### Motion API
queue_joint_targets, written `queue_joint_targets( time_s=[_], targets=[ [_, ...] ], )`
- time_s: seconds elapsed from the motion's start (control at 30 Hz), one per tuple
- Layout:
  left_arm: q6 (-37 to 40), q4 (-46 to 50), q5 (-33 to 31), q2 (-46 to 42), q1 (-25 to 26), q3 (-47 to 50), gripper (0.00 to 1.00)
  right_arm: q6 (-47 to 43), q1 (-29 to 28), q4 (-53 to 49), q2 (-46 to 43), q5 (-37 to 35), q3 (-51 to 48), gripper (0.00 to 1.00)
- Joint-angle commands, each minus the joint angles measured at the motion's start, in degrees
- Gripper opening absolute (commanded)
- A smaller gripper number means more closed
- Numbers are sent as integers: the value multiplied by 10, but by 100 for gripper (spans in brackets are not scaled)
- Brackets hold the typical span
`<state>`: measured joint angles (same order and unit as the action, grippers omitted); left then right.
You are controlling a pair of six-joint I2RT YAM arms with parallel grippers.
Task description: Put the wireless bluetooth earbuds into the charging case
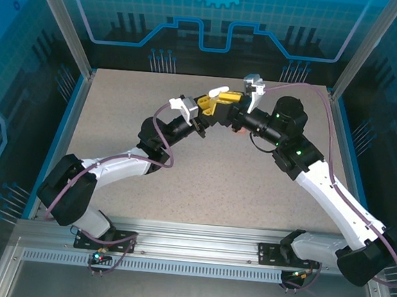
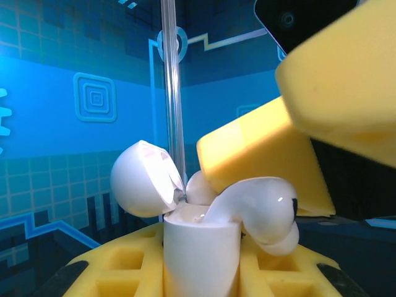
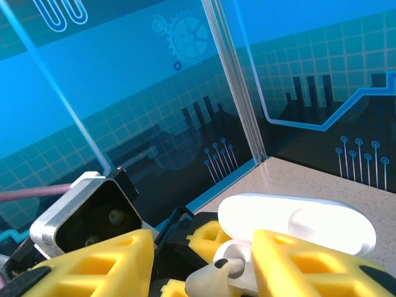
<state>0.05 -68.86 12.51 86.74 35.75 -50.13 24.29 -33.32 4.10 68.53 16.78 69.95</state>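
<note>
Earbud (image 2: pixel 260 207): light, rigid, glossy, so likely slippery. I would take it by the bulb and leave the stem free. My left claw (image 2: pixel 201 269) clamps the case (image 2: pixel 201 247), lid (image 2: pixel 139 179) open, above the far middle of the surface (image 1: pixel 115 148). The stem sits in the case and the bulb protrudes right. My right claw (image 3: pixel 210 266) stands partly apart around the earbud; I cannot tell whether it grips.

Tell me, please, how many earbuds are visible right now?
2: a white earbud sits partway in the open case that the left claw holds, and the bulb of another shows behind it; others may be hidden.
</note>
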Motion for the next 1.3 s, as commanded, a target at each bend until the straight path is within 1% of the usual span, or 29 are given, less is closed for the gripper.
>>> queue_joint_targets(
  time_s=[0.0,0.03,0.1,0.27,0.4,0.5,0.7,0.83,0.9,1.0,1.07,1.17,1.27],
  targets=[
    [-8,-27,4,-4,5,-11,0,1,9,6,8,-5,30,52],
    [-8,-27,3,-4,4,-11,0,1,9,6,10,-3,34,52],
    [-9,-25,4,-3,5,-12,0,1,9,10,12,-1,43,57],
    [-13,-25,3,-2,5,-10,0,4,8,18,12,11,65,66],
    [-15,-24,1,-3,5,-8,0,12,8,2,-4,16,75,68],
    [-14,-23,-3,-3,5,-6,0,26,8,-39,-29,0,72,68],
    [-16,-29,-7,-2,5,-2,0,38,8,-90,-79,-40,40,70],
    [-16,-26,-8,-3,5,-2,0,56,8,-131,-84,-46,41,69],
    [-16,-26,-10,-4,5,-3,0,69,8,-159,-77,-40,46,67],
    [-15,-25,-11,-4,4,-4,0,101,8,-164,-68,-22,40,60],
    [-14,-24,-11,-4,5,-5,0,126,8,-149,-63,2,30,46],
    [-12,-20,-12,-6,4,-6,0,153,8,-126,-62,27,20,33],
    [-11,-17,-11,-8,4,-7,0,172,7,-117,-61,47,19,25]
  ],
)
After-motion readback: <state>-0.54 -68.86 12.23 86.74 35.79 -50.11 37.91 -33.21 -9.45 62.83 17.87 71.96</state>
